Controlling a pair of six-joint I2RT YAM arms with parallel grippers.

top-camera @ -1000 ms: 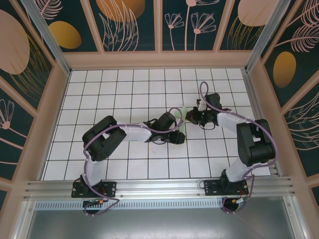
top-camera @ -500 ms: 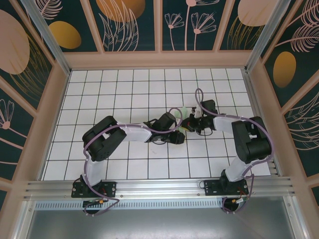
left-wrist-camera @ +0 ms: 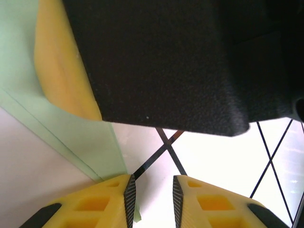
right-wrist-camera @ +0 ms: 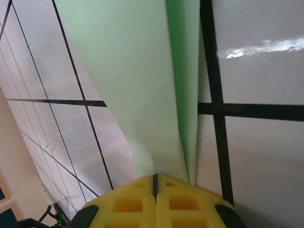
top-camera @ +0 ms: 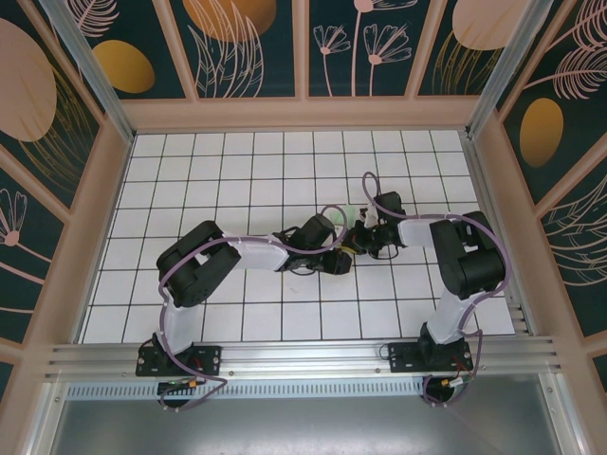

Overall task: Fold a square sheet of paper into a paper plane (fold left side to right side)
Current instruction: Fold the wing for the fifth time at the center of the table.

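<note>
Right gripper (right-wrist-camera: 154,177), closed, touches the creased paper (right-wrist-camera: 128,71)

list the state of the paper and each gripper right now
square sheet of paper, folded into layers, crease running lengthwise
left gripper, slightly open, paper edge beside it
right gripper, shut, tip against the paper

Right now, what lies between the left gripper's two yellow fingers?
In the left wrist view, mostly bare white floor crossed by black grid lines shows between the fingers of the left gripper; the green paper just reaches one finger's edge.
</note>
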